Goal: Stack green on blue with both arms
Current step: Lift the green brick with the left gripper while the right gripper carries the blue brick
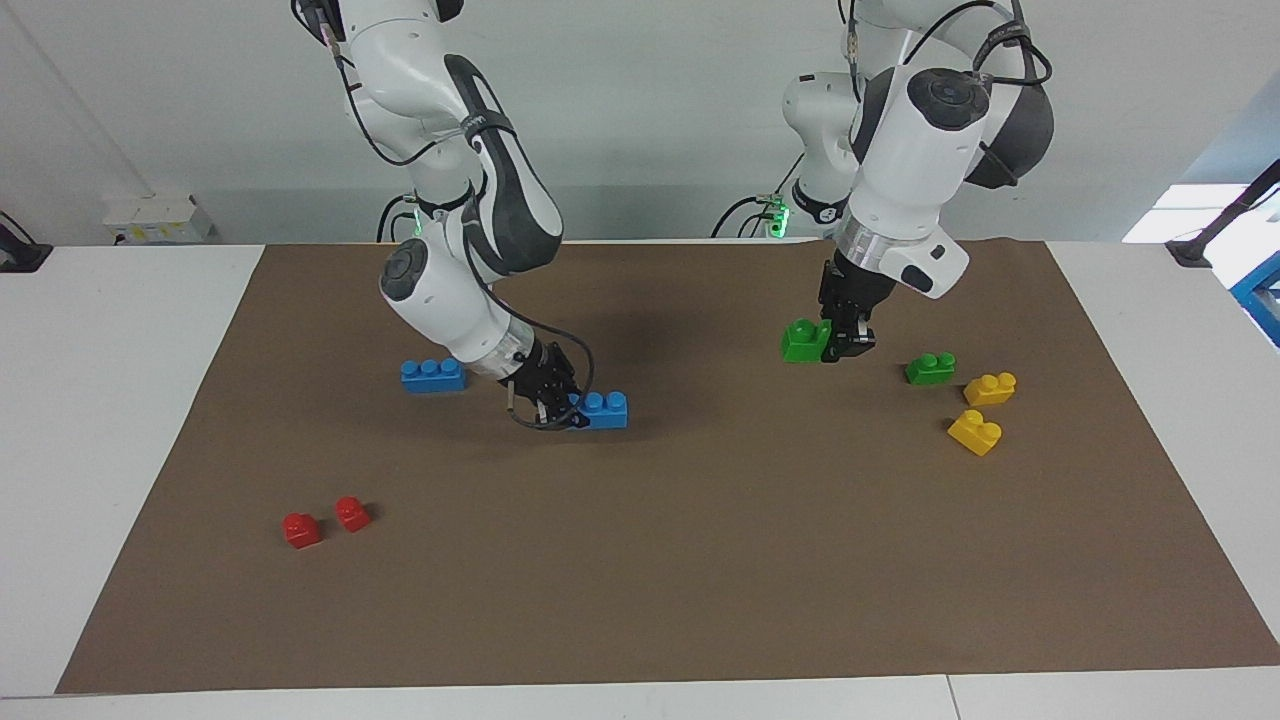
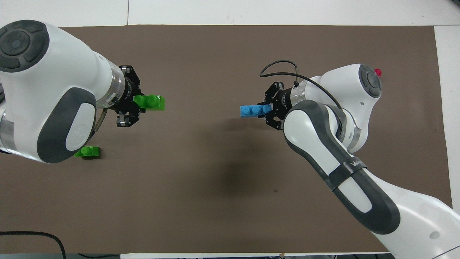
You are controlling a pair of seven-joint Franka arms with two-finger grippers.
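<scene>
The left gripper [image 1: 838,345] pinches a green brick [image 1: 805,341] up over the brown mat [image 1: 700,560]. The right gripper [image 1: 558,404] pinches one end of a blue brick [image 1: 604,409], low over the mat's middle. The two bricks are well apart, and the blue brick's long side points toward the green one.

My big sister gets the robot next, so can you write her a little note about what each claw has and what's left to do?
Left gripper: shut on a green brick, held up over the mat at the left arm's end.
Right gripper: shut on a blue brick, low over the middle of the mat.
Spares on the mat: a second green brick beside two yellow bricks, and a second blue brick at the right arm's end.
Done: both bricks picked up.
Left: bring them together and press green onto blue's studs.
</scene>
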